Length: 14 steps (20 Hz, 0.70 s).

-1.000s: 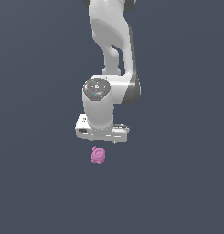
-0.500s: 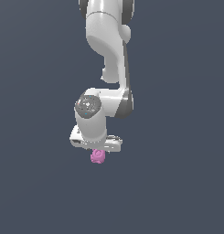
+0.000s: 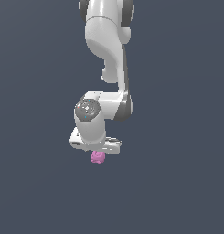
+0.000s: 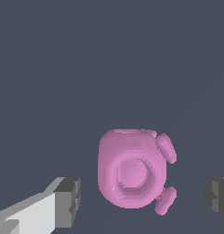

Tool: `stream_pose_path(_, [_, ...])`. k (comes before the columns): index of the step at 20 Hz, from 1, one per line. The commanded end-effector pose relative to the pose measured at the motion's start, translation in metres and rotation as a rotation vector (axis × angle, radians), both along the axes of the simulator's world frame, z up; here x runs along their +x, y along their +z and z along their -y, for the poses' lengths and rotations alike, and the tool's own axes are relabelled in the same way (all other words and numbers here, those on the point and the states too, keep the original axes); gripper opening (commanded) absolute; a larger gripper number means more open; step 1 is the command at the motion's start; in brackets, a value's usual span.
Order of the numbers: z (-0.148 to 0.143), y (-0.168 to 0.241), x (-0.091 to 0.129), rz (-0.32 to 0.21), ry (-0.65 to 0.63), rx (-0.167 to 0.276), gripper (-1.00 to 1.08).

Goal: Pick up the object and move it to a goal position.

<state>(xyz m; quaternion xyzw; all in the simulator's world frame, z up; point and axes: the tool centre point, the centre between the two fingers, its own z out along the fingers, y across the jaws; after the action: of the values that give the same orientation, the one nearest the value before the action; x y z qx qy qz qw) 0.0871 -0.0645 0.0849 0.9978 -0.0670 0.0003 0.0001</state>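
Change since earlier: over the last second the arm has come down until the gripper (image 3: 98,153) sits right on top of the object (image 3: 98,157), where before it hung clearly above it; the object lies where it did.
Object position: the pink, lumpy, roundish object (image 4: 131,169) lies on the plain dark ground directly under the white hand, at about 6 o'clock from the wrist joint in the exterior view.
Fingers: spread wide. In the wrist view one grey pad (image 4: 67,202) stands off at 9 o'clock from the object and the other (image 4: 217,194) at 3 o'clock, each with a clear gap and neither touching.
Centring: the object sits between the pads, somewhat nearer the 9 o'clock one.
Handling, as a judgement: it looks small, light and rigid. The surface appears smooth and rounded, so it may roll or slip if pinched off-centre.
Where to grip: across the broad middle of the body. Two small knobs stick out on the 3 o'clock side, and a pad landing on one could twist it.
Face: a shallow round ring marks the side toward the wrist camera.
Writing: no brand, label or lettering shows on the object or the arm.
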Motion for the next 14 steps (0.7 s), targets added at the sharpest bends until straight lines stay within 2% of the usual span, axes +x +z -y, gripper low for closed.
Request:
stream_pose_path(1, [0.000,-0.010,-0.001,-0.001,0.000,0.000,1.00])
stream_pose_path(7, [0.000,-0.041,-0.001,-0.001,-0.001,0.000,1.00])
stream_pose_path(13, [0.000,-0.045,0.000,-0.001,-0.001,0.000,1.00])
stream_pose_path(14, [0.000,-0.045,0.000,-0.001,-0.001,0.000,-1.00])
